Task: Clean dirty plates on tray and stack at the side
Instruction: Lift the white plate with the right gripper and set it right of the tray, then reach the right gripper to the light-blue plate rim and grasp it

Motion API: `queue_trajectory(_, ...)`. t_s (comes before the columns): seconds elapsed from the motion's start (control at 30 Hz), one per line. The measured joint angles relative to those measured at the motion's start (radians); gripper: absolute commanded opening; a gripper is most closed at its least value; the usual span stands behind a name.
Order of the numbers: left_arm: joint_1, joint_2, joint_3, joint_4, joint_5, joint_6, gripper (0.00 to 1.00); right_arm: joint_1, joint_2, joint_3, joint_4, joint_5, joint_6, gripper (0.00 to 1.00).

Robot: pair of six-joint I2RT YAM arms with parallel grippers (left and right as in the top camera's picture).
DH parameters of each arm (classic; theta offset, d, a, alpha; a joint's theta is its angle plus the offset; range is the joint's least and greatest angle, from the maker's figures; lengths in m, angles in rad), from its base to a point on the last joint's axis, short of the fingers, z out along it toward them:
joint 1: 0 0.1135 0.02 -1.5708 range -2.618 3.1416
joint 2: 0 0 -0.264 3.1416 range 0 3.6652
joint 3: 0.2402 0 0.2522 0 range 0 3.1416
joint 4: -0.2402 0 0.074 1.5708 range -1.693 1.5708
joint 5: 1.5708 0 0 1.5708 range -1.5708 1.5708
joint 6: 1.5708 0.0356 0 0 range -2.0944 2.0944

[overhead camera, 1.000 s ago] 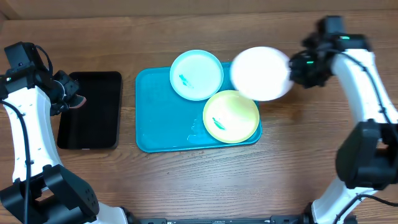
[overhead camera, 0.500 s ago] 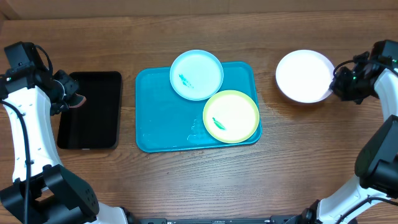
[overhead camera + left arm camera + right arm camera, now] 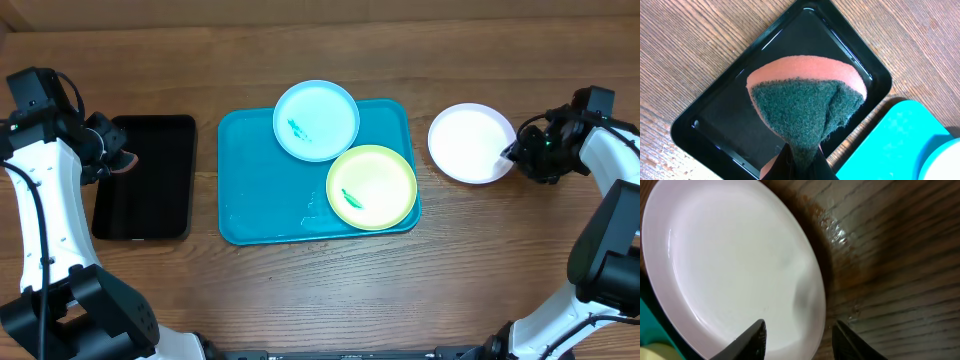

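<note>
Overhead: the white plate (image 3: 468, 143) lies flat on the bench (image 3: 500, 260), right of the turquoise tray (image 3: 260, 215) and apart from it. My right tool (image 3: 512, 152) sits at its right rim. The pale blue plate (image 3: 316, 120) and the yellow-green plate (image 3: 371, 187), both green-smeared, lie on the tray, left of that tool; the yellow-green one is nearer. My left tool (image 3: 112, 160) hangs over the black tray (image 3: 150, 215).

Left wrist: my left tool is clamped on the sponge (image 3: 805, 107).

Right wrist: my right tool's fingers (image 3: 747, 340) stand apart, straddling the white plate's rim.
</note>
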Motion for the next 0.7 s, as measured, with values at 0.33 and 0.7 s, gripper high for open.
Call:
queue_trajectory(0.33,0.000,0.000,0.000,0.000,0.000,-0.003,0.04,0.039,-0.053,0.274,-0.201,-0.162,-0.103,0.64)
queue_trajectory(0.7,0.000,0.000,-0.001,0.003,0.030,-0.003,0.04,0.504,-0.044,0.333,0.058,-0.034,-0.193,0.87)
